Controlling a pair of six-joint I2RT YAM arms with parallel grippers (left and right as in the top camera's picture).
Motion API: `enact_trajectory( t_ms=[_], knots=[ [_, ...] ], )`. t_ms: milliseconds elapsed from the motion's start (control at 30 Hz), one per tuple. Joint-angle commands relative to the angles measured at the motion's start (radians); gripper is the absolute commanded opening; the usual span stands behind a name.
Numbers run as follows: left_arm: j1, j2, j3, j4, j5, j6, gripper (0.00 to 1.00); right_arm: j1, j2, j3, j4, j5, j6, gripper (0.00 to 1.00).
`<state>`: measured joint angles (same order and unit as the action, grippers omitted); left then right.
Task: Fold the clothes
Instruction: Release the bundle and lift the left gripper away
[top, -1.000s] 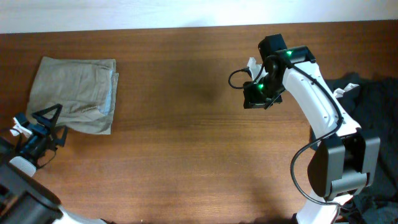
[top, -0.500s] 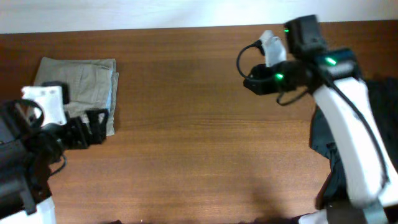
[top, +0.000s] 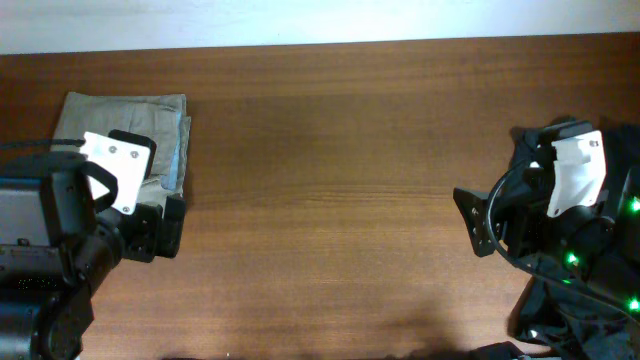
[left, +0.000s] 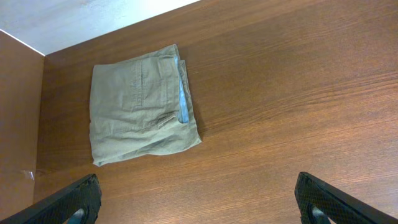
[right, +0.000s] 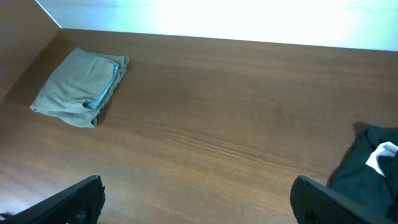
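The clothes, a pair of khaki shorts, lie folded into a neat rectangle at the table's far left, with a strip of light blue lining showing along the right edge. The left wrist view shows them whole, and the right wrist view shows them far off. My left gripper hangs high near the shorts' front edge, open and empty. In the overhead view its arm hides the shorts' front part. At the right side my right gripper is open over bare wood, holding nothing.
A pile of dark garments lies at the table's right edge, under and behind the right arm. A white label shows on it. Brown wooden tabletop stretches between the two arms. A pale wall runs along the far edge.
The right gripper has opened and its arm has swung back from the far middle to the right side. The left arm has risen over the front of the shorts.
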<state>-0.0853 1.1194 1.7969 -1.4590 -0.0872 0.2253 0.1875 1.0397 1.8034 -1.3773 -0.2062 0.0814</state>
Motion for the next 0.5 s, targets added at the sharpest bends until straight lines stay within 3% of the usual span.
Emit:
enact_trajectory(
  t_ms=[0,67,133,200,233,400,467],
  knots=[
    [-0.006,-0.002,-0.01,-0.002,-0.015,0.015,0.99,0.002,0.007,0.004,0.0,0.016,0.005,0.99],
    [-0.006,0.001,-0.01,-0.001,-0.015,0.015,0.99,0.002,0.009,0.004,-0.021,0.064,0.003,0.98],
    [-0.006,0.0,-0.01,-0.001,-0.015,0.015,0.99,-0.007,-0.026,-0.072,0.137,0.153,-0.033,0.99],
    [-0.006,0.0,-0.01,-0.001,-0.015,0.015,0.99,-0.06,-0.184,-0.443,0.493,0.121,-0.066,0.99],
    [-0.006,0.0,-0.01,-0.001,-0.015,0.015,0.99,-0.09,-0.272,-0.634,0.583,0.102,-0.067,0.98],
    [-0.006,0.0,-0.01,-0.001,-0.015,0.015,0.99,-0.157,-0.775,-1.402,0.916,0.109,-0.061,0.99],
    [-0.006,0.0,-0.01,-0.001,-0.015,0.015,0.99,-0.157,-0.899,-1.553,0.996,0.109,0.003,0.99]
  ],
)
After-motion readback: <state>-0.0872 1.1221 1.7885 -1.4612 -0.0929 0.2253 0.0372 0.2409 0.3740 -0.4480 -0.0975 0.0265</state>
